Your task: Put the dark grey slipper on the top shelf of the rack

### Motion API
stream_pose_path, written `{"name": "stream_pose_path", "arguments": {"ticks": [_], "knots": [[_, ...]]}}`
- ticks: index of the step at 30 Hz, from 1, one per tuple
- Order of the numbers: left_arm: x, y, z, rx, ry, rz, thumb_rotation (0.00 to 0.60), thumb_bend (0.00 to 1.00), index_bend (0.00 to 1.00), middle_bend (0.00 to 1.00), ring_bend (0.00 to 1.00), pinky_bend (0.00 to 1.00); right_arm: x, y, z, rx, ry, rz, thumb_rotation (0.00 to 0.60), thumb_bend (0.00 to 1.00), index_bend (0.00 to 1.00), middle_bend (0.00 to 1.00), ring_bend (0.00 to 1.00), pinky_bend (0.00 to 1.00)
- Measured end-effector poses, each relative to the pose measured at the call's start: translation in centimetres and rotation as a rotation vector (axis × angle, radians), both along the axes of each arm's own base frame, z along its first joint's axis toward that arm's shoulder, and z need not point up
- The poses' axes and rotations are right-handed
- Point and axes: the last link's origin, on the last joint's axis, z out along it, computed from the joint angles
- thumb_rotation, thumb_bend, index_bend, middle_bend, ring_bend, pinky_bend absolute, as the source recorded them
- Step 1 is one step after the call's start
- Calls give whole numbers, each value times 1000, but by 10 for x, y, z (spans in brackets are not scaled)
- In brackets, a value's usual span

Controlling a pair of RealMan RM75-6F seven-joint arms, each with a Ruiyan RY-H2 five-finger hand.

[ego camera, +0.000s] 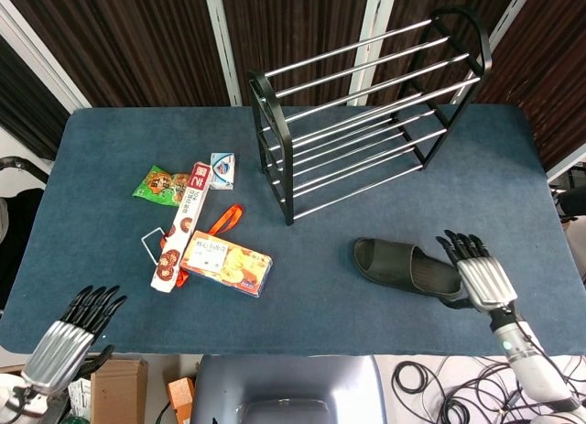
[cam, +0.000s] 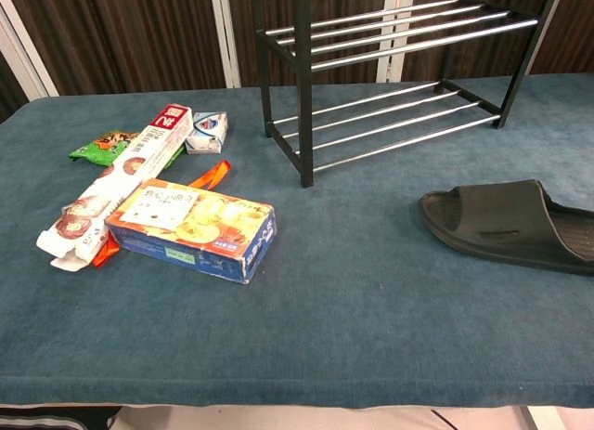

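The dark grey slipper [ego camera: 406, 266] lies flat on the blue table, in front of the black rack [ego camera: 366, 103]; in the chest view the slipper [cam: 508, 225] is at the right edge and the rack [cam: 390, 40] behind it. My right hand [ego camera: 480, 276] hovers at the slipper's right end near the table's front edge, fingers spread, holding nothing. My left hand [ego camera: 69, 337] is at the front left corner, fingers spread and empty. The chest view shows neither hand.
A biscuit box [ego camera: 226, 263], a long red-and-white box [ego camera: 181, 225], an orange strap [ego camera: 222, 220], a green snack bag [ego camera: 159, 185] and a small white carton [ego camera: 222, 169] lie on the left half of the table [ego camera: 110, 149].
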Motion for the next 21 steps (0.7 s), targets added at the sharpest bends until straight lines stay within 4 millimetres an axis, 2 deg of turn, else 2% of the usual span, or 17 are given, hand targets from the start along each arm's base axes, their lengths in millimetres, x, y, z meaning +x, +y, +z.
{"name": "stream_pose_path", "arguments": {"ticks": [1,4,8,12,21], "knots": [[-6,-10,0,8,9,1,600,334,0,0,0,31,-11,1,2,4,10,-35,561,36,0,0,0,0],[-16,-23,-5,29,14,-21,600,335,0,0,0,28,-37,-1,2,11,40,-113,553,30,0,0,0,0],[-24,-32,-10,75,12,-42,600,334,0,0,0,20,-59,-6,-9,46,38,-198,549,29,0,0,0,0],[-31,-36,-13,91,-18,-29,600,335,0,0,0,20,-64,-16,-24,71,18,-229,544,29,0,0,0,0],[-36,-32,-12,90,-44,-12,600,335,0,0,0,19,-53,-36,-48,101,-35,-237,538,29,0,0,0,0]]}}
